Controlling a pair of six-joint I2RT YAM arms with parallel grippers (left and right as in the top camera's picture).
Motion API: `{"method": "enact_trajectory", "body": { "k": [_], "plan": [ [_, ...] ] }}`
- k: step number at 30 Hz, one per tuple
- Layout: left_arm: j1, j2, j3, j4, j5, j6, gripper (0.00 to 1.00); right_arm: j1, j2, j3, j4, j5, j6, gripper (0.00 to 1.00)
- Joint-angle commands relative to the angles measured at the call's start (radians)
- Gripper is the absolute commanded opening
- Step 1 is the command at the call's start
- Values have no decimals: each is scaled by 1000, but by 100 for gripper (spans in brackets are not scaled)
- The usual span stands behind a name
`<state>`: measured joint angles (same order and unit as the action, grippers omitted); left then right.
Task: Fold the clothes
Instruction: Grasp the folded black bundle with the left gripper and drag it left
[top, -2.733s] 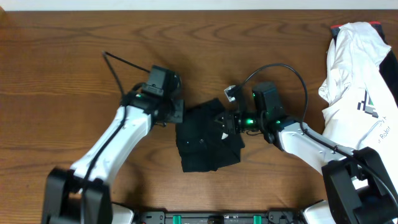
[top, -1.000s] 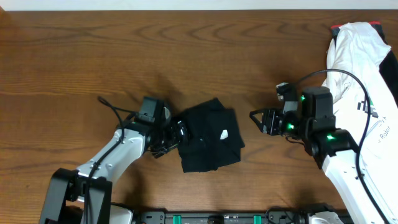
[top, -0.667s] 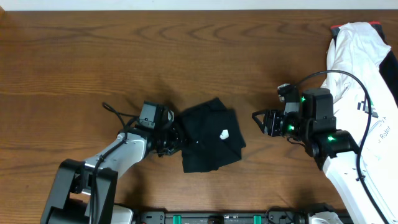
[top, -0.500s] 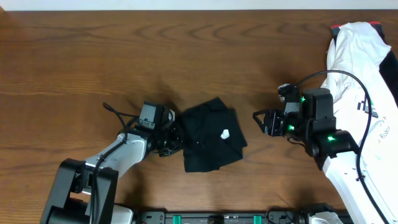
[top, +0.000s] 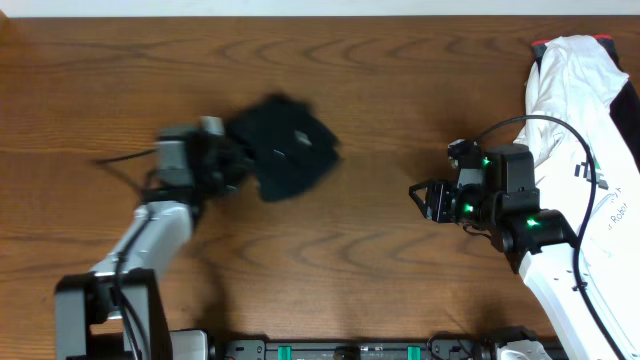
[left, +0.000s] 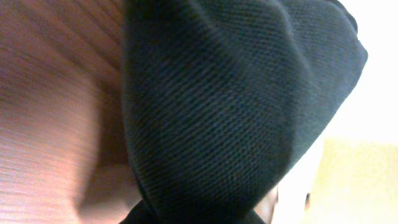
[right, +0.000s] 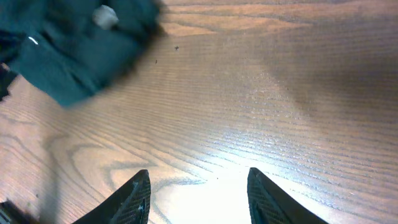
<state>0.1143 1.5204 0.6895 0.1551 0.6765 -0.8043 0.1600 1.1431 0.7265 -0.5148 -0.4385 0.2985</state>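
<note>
Black T-shirt (top: 288, 145) sits pinched between the closed left fingers (top: 233, 163), well apart from the half-parted, empty right fingers (right: 138, 196).

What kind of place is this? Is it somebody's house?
Probably a robot lab, not a house: a left robot arm holding a black T-shirt and a right robot arm sit at a wooden table, a white garment heaped aside.

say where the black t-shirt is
In the overhead view the black T-shirt sits left of centre, gripped at its left edge by the left hand, away from the white garment at the right.
</note>
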Motion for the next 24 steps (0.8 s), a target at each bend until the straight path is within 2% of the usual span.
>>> {"method": "enact_trajectory", "body": {
  "k": [1, 5, 9, 14, 19, 24],
  "plan": [
    [154, -3, 10, -3, -61, -48, 6, -9, -5, -1, -5, 5, -19, 48],
    [323, 45, 10, -4, -103, -27, 6, -10, -5, -1, -2, 5, -19, 47],
    [428, 133, 10, -44, -101, -16, 6, -10, -5, -1, -2, 5, -19, 47],
    [494, 234, 6, -95, -101, 0, 6, -9, -5, -1, -5, 5, -14, 45],
    [528, 254, 5, -90, -113, -2, 7, -9, -5, -1, -17, 5, -15, 45],
    [570, 254, 6, -82, -111, -39, 16, -9, -5, -1, -21, 5, -15, 44]
  ]
}}
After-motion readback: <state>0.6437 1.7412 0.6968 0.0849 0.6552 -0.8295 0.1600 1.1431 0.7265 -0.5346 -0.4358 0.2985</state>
